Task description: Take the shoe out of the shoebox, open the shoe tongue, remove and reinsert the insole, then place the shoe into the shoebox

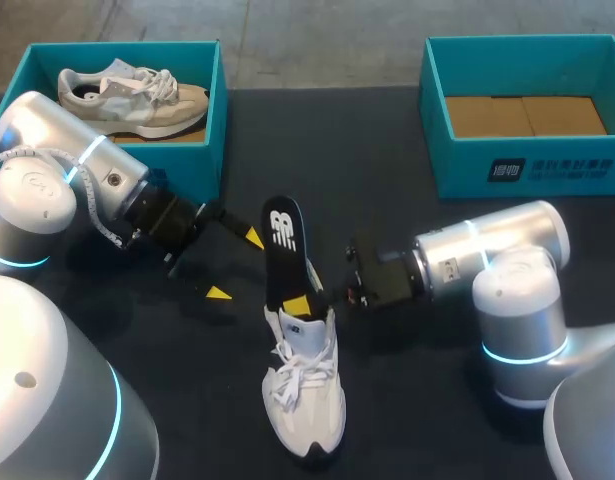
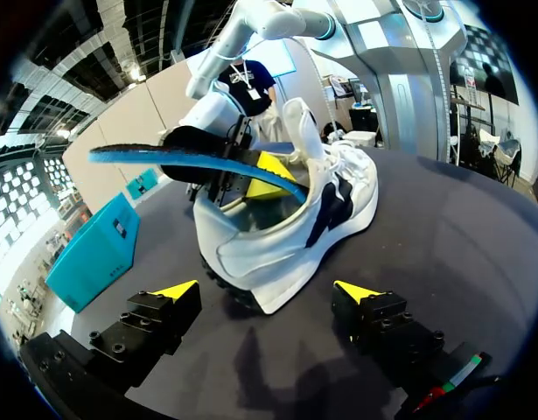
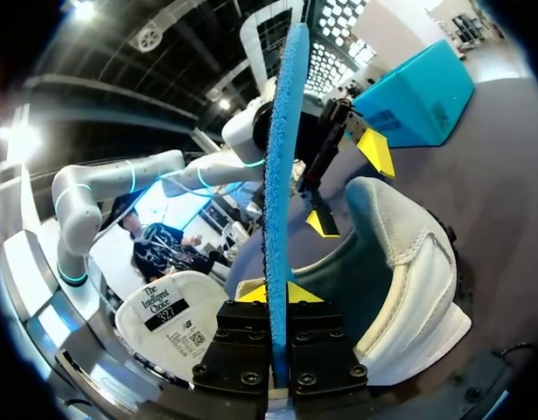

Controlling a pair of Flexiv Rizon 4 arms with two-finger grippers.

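Right gripper [image 3: 277, 293] pinches insole [image 1: 283, 245] at shoe [image 1: 305, 390] opening | left gripper [image 1: 235, 265] wide open, empty, beside it

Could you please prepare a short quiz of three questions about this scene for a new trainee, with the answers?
1. True or false: the left gripper is shut on the insole.
2. Where is the shoe that the insole sticks out of? A) in the left shoebox B) on the table C) in the right shoebox
3. Which gripper holds the insole?
Key: 1 false, it is open and empty; 2 B; 3 the right gripper.
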